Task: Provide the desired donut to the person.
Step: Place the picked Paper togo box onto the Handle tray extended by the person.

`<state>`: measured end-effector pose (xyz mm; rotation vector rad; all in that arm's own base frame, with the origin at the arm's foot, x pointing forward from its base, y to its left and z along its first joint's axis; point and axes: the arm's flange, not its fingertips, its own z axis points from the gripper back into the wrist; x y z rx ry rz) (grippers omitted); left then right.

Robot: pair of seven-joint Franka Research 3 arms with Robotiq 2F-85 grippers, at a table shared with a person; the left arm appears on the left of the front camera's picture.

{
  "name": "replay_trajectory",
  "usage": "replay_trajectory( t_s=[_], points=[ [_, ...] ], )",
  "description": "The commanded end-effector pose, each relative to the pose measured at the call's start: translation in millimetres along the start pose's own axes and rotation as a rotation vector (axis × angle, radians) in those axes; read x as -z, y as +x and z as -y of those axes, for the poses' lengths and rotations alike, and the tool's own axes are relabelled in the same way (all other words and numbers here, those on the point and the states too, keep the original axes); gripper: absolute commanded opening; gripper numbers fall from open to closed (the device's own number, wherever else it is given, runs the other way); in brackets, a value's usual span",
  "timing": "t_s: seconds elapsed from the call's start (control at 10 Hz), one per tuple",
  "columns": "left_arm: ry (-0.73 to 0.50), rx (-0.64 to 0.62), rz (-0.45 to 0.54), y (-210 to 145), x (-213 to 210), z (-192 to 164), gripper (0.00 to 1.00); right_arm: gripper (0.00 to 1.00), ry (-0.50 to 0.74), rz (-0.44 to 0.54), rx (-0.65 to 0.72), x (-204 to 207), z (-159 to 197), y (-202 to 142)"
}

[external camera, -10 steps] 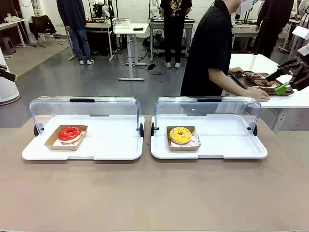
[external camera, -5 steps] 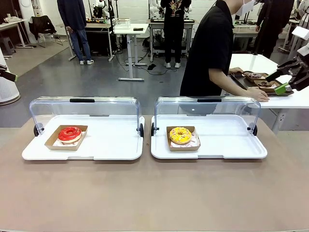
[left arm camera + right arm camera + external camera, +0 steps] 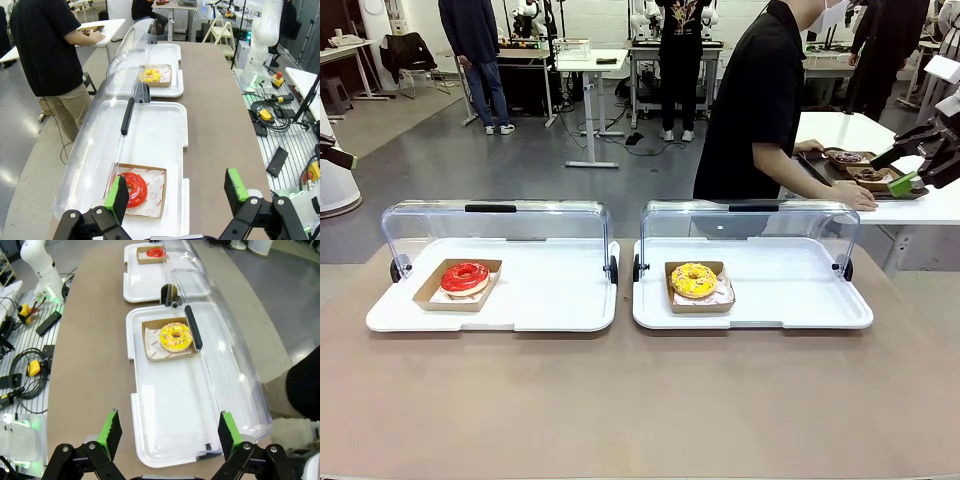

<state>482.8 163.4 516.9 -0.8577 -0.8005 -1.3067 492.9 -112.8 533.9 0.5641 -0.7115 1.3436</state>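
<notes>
A red-glazed donut (image 3: 465, 276) lies in a cardboard tray on the left white tray (image 3: 550, 300). A yellow sprinkled donut (image 3: 693, 280) lies in its own cardboard tray on the right white tray (image 3: 790, 295). The person (image 3: 755, 100) in a black shirt stands at the far side, turned to a side table, hands on a brown tray of dark donuts (image 3: 860, 170). My left gripper (image 3: 176, 192) hangs open high up, off to the left of the red donut (image 3: 131, 190). High over the right tray's near end, my right gripper (image 3: 169, 432) is open, with the yellow donut (image 3: 176, 336) farther ahead.
Both trays have clear dome lids (image 3: 495, 225) (image 3: 750, 225) rolled back to the far side, each with a black handle. The brown tabletop (image 3: 640, 400) in front of the trays is bare. Cables and a white arm base (image 3: 260, 55) lie beside the table.
The person's upper body has shifted slightly. Both grippers and both donuts have stayed where they were.
</notes>
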Motion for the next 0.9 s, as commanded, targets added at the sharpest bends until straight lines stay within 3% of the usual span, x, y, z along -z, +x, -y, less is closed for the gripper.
replay_trajectory(
  t_s=[0.0, 0.8],
  points=[
    [0.004, 0.0, 0.002, 0.9, -0.9, 1.4, 1.0, 1.0, -0.001, 0.001, 0.001, -0.3, 0.1, -0.5],
    [0.004, 0.0, 0.002, 0.9, -0.9, 1.4, 1.0, 1.0, -0.001, 0.001, 0.001, -0.3, 0.1, -0.5]
  ],
)
